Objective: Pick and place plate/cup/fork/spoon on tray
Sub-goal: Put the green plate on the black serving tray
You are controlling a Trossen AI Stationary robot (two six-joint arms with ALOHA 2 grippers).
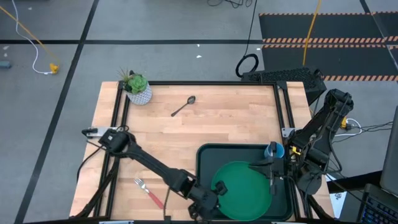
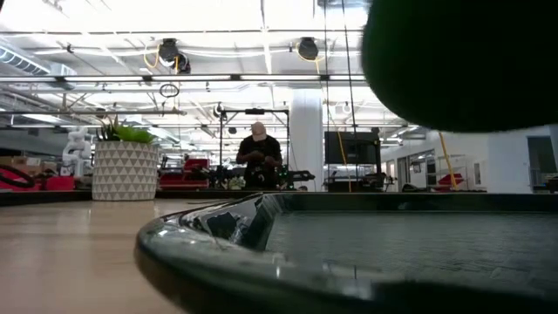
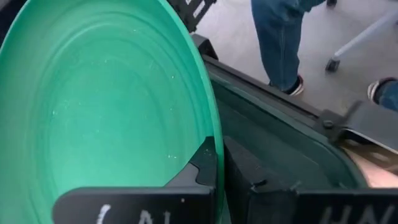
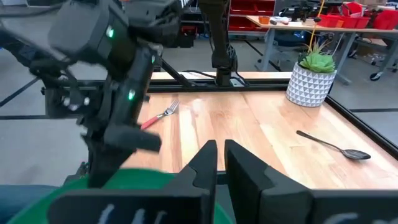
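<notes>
My left gripper (image 1: 211, 194) is shut on the round green plate (image 1: 242, 190), which is over the dark tray (image 1: 202, 163) at the table's near right. In the low view the plate (image 2: 462, 61) shows as a dark shape lifted above the tray's rim (image 2: 200, 235). The blue cup (image 1: 275, 150) stands in the tray's far right corner. My right gripper (image 1: 272, 177) is held nearly level over the plate's right rim, its fingers shut to a narrow slit (image 4: 221, 162). The red-handled fork (image 1: 148, 191) and the metal spoon (image 1: 184, 106) lie flat on the wood. My left gripper pinches the plate's rim (image 3: 214, 163) between its two fingers, at the plate's left side, coming from the table's left. The plate is lifted clear and tilted above the tray floor (image 3: 280, 143). Whether my right gripper touches the plate (image 4: 124, 186), I cannot tell.
A white pot with a green plant (image 1: 138, 92) stands at the table's far left corner. The wood between the spoon and the tray is bare. A person (image 2: 259, 157) stands in the room beyond, and legs (image 3: 280, 37) show past the table's near edge.
</notes>
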